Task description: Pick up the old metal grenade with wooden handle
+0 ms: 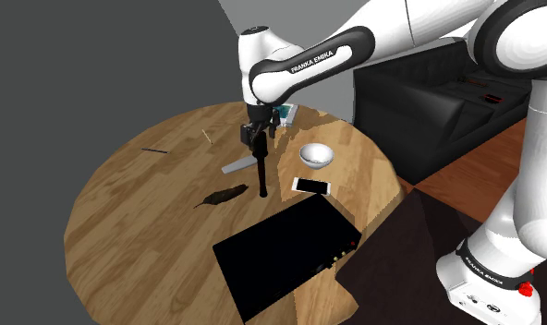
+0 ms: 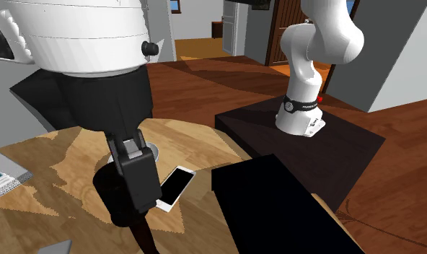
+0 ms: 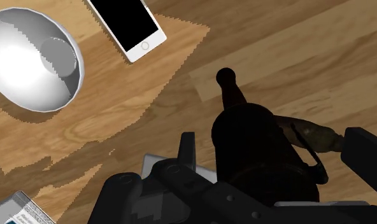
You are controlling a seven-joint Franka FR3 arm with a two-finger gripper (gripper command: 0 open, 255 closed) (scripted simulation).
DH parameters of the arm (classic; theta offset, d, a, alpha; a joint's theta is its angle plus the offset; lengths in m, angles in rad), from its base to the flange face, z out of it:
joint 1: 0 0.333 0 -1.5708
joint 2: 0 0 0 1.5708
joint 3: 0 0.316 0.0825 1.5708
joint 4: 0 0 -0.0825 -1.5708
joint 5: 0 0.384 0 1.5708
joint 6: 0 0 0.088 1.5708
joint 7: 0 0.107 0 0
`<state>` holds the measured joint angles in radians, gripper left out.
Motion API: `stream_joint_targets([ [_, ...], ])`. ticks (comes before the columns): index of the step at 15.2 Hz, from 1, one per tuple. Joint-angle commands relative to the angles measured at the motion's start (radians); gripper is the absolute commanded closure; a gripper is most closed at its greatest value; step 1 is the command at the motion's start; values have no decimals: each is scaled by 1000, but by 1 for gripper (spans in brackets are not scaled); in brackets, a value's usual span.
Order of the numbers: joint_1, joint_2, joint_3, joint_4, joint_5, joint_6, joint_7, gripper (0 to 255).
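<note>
Round wooden table (image 1: pixel 142 198), dark sofa (image 1: pixel 419 102) behind. Gripper (image 1: pixel 259 150) clamps dark grenade (image 1: pixel 262 177) by the head, with the handle hanging toward the table near smartphone (image 1: pixel 310 186). Can't tell if the handle tip touches the wood.

One round wooden table (image 1: pixel 142 185), one white bowl (image 1: pixel 316 155), one white phone (image 1: pixel 310 186), one black flat panel (image 1: pixel 285 251), one grey slab (image 1: pixel 237 167), one stick grenade (image 3: pixel 254 143) and one dark sofa (image 1: pixel 419 111)
</note>
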<state>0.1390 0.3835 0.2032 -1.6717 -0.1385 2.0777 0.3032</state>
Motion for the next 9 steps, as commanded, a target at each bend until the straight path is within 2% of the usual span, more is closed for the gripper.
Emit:
stream_joint_targets([
  [1, 0, 8, -1, -12, -3, 21, 2, 0],
  [2, 0, 8, -1, -12, -3, 21, 2, 0],
  [3, 0, 9, -1, -10, -3, 20, 2, 255],
  [9, 1, 10, -1, -9, -3, 19, 2, 255],
])
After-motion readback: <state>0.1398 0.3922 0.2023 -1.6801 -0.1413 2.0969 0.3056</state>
